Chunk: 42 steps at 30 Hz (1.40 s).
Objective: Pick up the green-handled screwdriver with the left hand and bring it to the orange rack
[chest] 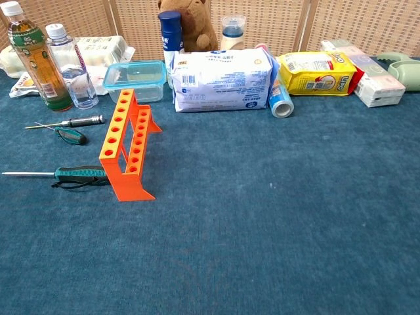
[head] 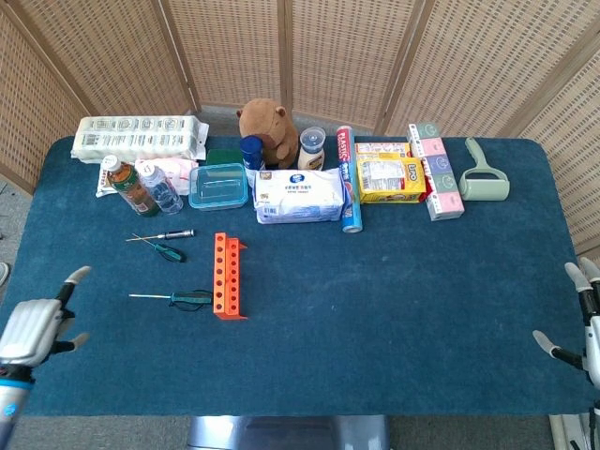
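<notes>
The green-handled screwdriver (head: pixel 191 298) lies flat on the blue cloth, its handle against the left side of the orange rack (head: pixel 228 277) and its thin shaft pointing left. In the chest view the screwdriver (chest: pixel 79 174) lies at the rack's (chest: pixel 128 144) near left foot. My left hand (head: pixel 33 323) hovers over the front-left corner of the table, well left of the screwdriver, fingers apart and holding nothing. At the right edge my right hand (head: pixel 583 323) is partly cut off, its fingers spread and empty. Neither hand shows in the chest view.
Two smaller screwdrivers (head: pixel 161 244) lie behind the rack's left side. Along the back stand two bottles (head: pixel 141 187), a clear lidded box (head: pixel 218 186), a wipes pack (head: pixel 300 195), a plush toy (head: pixel 267 127), snack packs (head: pixel 390 178) and a lint roller (head: pixel 483 178).
</notes>
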Each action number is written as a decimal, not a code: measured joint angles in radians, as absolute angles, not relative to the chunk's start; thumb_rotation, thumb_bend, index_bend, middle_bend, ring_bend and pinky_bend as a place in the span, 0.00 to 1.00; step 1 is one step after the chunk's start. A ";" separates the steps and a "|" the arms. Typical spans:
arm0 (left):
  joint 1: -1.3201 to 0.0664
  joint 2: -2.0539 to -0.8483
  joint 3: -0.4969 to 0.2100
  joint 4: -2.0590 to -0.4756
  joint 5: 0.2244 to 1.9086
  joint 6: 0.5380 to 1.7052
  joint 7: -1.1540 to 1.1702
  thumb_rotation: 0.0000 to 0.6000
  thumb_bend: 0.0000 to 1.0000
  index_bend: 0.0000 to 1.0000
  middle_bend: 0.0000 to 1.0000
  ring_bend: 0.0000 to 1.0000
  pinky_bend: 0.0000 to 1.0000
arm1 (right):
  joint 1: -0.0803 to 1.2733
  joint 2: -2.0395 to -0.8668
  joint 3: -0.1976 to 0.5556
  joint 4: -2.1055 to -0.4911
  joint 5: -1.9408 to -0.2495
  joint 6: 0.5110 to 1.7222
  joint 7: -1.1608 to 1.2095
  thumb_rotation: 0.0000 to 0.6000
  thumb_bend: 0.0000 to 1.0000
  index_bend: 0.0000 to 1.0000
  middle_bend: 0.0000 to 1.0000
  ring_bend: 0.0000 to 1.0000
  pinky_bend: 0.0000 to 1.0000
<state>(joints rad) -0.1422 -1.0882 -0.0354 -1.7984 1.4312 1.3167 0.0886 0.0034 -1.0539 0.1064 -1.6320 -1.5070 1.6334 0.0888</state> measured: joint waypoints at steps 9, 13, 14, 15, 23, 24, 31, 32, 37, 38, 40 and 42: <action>-0.272 -1.230 -0.084 -1.801 1.273 1.138 0.252 1.00 0.17 0.28 1.00 0.99 0.98 | 0.003 -1.027 0.105 -1.636 -1.501 1.611 0.154 1.00 0.02 0.07 0.04 0.00 0.00; -0.319 -1.313 -0.100 -1.785 1.198 1.099 0.336 1.00 0.18 0.30 1.00 0.99 0.98 | 0.004 -1.016 0.104 -1.639 -1.499 1.603 0.178 1.00 0.02 0.07 0.04 0.00 0.00; -0.326 -1.329 -0.103 -1.781 1.184 1.098 0.355 1.00 0.19 0.30 1.00 0.99 0.98 | 0.004 -1.013 0.105 -1.639 -1.499 1.601 0.185 1.00 0.02 0.07 0.04 0.00 0.00; -0.333 -1.346 -0.106 -1.777 1.167 1.097 0.376 1.00 0.21 0.30 1.00 0.99 0.98 | 0.004 -1.011 0.105 -1.639 -1.499 1.600 0.190 1.00 0.02 0.07 0.04 0.00 0.00; -0.394 -1.487 -0.133 -1.737 1.044 1.117 0.533 1.00 0.27 0.29 1.00 0.99 0.98 | 0.008 -1.000 0.104 -1.638 -1.502 1.587 0.224 1.00 0.02 0.07 0.04 0.00 0.00; -0.399 -1.498 -0.136 -1.733 1.035 1.122 0.546 1.00 0.27 0.29 1.00 0.99 0.98 | 0.008 -0.999 0.104 -1.638 -1.501 1.587 0.227 1.00 0.02 0.07 0.04 0.00 0.00; -0.435 -1.557 -0.152 -1.713 0.962 1.147 0.622 1.00 0.27 0.29 1.00 0.99 0.98 | 0.007 -0.993 0.104 -1.637 -1.500 1.584 0.248 1.00 0.02 0.07 0.04 0.00 0.00; -0.439 -1.563 -0.153 -1.711 0.953 1.149 0.630 1.00 0.27 0.29 1.00 0.99 0.98 | 0.007 -0.991 0.104 -1.637 -1.500 1.583 0.251 1.00 0.02 0.07 0.04 0.00 0.00; -0.458 -1.593 -0.154 -1.701 0.918 1.159 0.660 1.00 0.27 0.29 1.00 0.99 0.98 | 0.007 -0.987 0.104 -1.637 -1.500 1.580 0.263 1.00 0.02 0.07 0.04 0.00 0.00; -0.461 -1.597 -0.154 -1.699 0.914 1.160 0.662 1.00 0.27 0.29 1.00 0.99 0.98 | 0.007 -0.987 0.104 -1.637 -1.500 1.579 0.265 1.00 0.02 0.07 0.04 0.00 0.00; -0.466 -1.606 -0.154 -1.694 0.903 1.161 0.664 1.00 0.27 0.29 1.00 0.99 0.98 | 0.007 -0.986 0.103 -1.637 -1.502 1.579 0.269 1.00 0.02 0.07 0.04 0.00 0.00; -0.470 -1.613 -0.154 -1.688 0.893 1.160 0.665 1.00 0.28 0.29 1.00 0.99 0.98 | 0.007 -0.984 0.103 -1.637 -1.502 1.580 0.274 1.00 0.02 0.07 0.04 0.00 0.00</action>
<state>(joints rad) -0.4705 -1.6130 -0.1539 -1.6878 0.8934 1.1604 0.6648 0.0069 -0.9842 0.1033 -1.6370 -1.5025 1.5799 0.2736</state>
